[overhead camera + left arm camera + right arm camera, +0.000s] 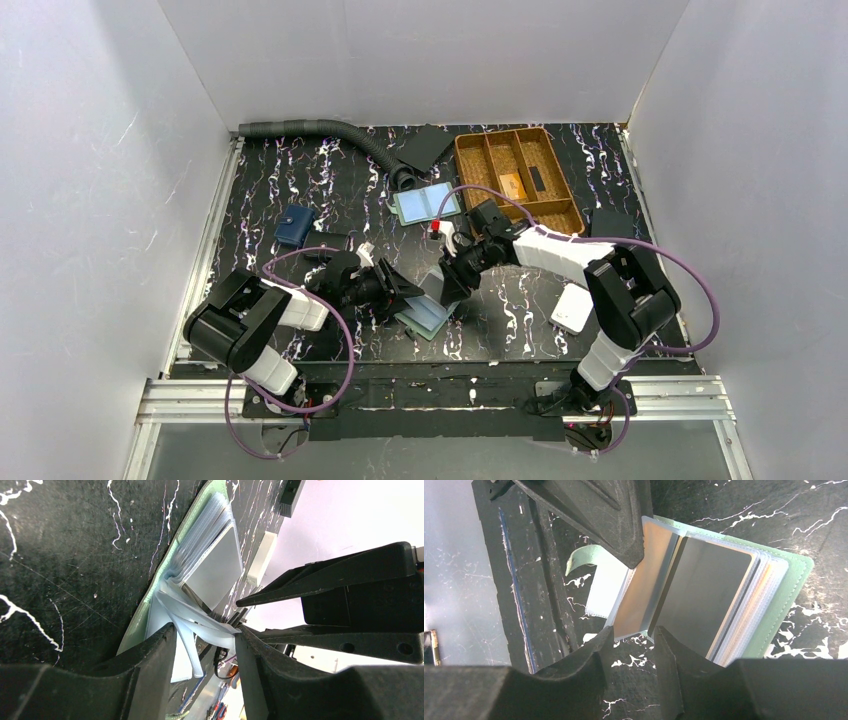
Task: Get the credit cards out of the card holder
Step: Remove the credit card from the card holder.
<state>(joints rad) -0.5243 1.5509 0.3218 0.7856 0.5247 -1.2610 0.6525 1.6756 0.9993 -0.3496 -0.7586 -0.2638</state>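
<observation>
The green-edged card holder [432,322] lies open on the black table between my two grippers. In the right wrist view the card holder [791,590] fans out clear sleeves holding cards: a dark grey card [709,595] and an orange-tan one [644,587]. My right gripper [634,632] is narrowly open, its tips either side of the orange-tan sleeve's lower edge. My left gripper [206,632] is open with pale plastic sleeves [195,625] splayed between its fingers. One left finger [616,525] rests on the holder's left half. A grey card [217,570] shows in the left wrist view.
A second holder with two pale-blue panels [427,204] lies further back. A wooden divided tray [517,178] stands at the back right. A small blue wallet [293,226] is at the left, a white flat object [573,308] at the right, a grey hose [320,130] at the back.
</observation>
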